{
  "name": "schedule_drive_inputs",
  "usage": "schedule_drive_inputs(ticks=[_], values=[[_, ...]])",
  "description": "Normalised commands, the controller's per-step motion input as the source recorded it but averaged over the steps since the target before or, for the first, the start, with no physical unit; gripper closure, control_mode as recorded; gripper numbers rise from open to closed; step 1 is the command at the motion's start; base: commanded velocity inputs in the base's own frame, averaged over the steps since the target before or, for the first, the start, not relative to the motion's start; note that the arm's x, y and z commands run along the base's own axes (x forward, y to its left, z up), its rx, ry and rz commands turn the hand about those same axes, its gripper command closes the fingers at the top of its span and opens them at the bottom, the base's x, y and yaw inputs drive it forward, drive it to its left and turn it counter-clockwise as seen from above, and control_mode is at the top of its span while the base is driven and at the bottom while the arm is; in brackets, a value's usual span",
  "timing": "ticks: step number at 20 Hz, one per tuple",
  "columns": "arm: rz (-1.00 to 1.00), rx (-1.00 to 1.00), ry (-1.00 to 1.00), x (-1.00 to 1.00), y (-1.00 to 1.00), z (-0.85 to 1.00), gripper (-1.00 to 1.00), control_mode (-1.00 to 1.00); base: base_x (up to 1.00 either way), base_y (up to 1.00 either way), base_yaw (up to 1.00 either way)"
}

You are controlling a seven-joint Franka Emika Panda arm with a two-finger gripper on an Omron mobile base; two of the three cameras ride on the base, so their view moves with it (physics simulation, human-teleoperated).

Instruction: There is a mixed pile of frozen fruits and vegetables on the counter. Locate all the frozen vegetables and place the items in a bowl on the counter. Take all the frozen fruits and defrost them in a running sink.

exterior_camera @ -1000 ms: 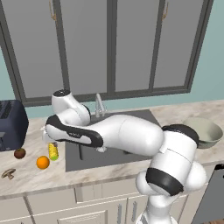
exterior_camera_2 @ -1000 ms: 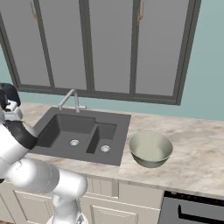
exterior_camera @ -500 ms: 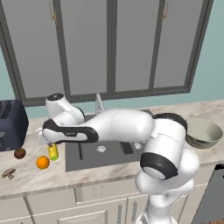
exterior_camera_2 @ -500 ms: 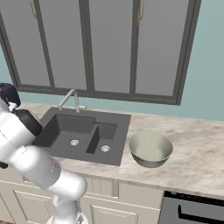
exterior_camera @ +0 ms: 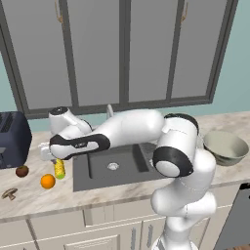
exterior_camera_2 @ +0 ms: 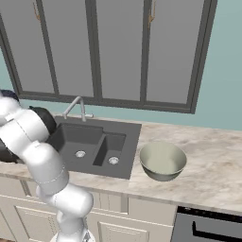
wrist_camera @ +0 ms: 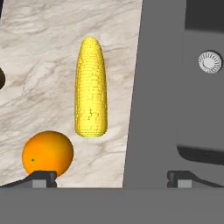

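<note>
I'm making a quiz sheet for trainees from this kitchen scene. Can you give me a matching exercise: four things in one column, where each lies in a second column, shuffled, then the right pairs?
Things:
1. corn cob
2. mushroom
3. bowl
4. toaster

Places:
A. on the counter right of the sink
B. at the counter's front edge, far left in the left base view
C. at the back of the counter, left of the food pile
D. alongside the sink's left rim, next to the orange

Pairs: 1-D, 2-B, 3-A, 4-C
</note>
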Motion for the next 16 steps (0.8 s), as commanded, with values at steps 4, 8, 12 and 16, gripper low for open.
schedule_drive_inputs(ticks=[4,8,12,16], values=[[-0.01,-0.02,0.02,0.11,0.11,-0.10,-1.00,-1.00,0.00,0.00,0.00],[0.00,-0.03,0.02,0.10,0.05,-0.15,-1.00,-1.00,0.00,0.00,0.00],[0.00,-0.04,0.02,0.13,0.09,-0.16,-1.00,-1.00,0.00,0.00,0.00],[0.00,-0.03,-0.01,0.11,0.08,-0.20,-1.00,-1.00,0.00,0.00,0.00]])
